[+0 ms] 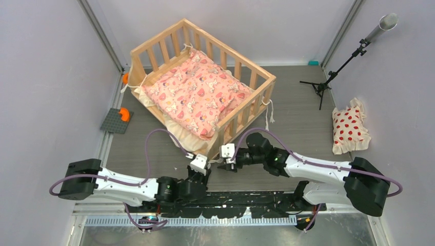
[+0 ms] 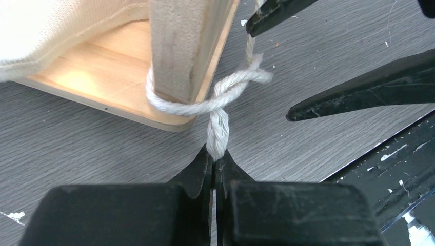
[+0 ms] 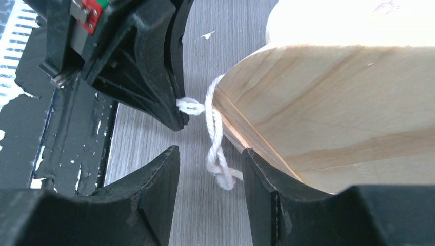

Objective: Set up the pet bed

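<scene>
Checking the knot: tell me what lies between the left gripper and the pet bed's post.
A twisted white cord, pinched by the shut left gripper and looped around the pet bed's post; the left wrist view shows it.

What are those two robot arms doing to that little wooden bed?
They are tying the pink cushion into the pet bed. A cream tie is looped around the bed's near corner post and crossed over itself. The left gripper is shut on one end of it. The right gripper is open around the other end, not holding it. A white pillow with red dots lies outside the bed, off to the right.
</scene>
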{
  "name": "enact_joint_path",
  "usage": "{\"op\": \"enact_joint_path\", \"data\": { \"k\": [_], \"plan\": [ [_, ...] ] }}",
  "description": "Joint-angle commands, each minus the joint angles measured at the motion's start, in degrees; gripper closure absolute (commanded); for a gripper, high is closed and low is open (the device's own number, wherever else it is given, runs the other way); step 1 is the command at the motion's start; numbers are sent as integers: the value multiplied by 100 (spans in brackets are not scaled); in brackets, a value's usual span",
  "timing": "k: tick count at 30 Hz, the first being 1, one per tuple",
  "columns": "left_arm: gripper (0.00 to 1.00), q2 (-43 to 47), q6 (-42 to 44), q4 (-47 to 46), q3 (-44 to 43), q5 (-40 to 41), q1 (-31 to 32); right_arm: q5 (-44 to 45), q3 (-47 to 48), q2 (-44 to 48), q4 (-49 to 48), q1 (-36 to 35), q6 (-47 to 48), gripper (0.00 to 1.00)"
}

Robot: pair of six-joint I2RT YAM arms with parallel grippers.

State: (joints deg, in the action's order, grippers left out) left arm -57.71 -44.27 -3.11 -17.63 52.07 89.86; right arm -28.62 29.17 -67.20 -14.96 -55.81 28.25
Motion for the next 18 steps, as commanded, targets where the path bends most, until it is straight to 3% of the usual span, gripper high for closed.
{"op": "enact_joint_path", "data": {
  "k": [1,12,18],
  "plan": [
    [100,-159,103,-80,-275,229,-22,18,211,365,-378,-23,-196,47],
    [100,-188,107,35,-362,225,-29,1140,-998,1620,-970,-39,-1764,46],
    [100,-249,129,-22,-397,165,-28,1834,-1922,1795,-2022,-43,-2345,46]
  ]
}}
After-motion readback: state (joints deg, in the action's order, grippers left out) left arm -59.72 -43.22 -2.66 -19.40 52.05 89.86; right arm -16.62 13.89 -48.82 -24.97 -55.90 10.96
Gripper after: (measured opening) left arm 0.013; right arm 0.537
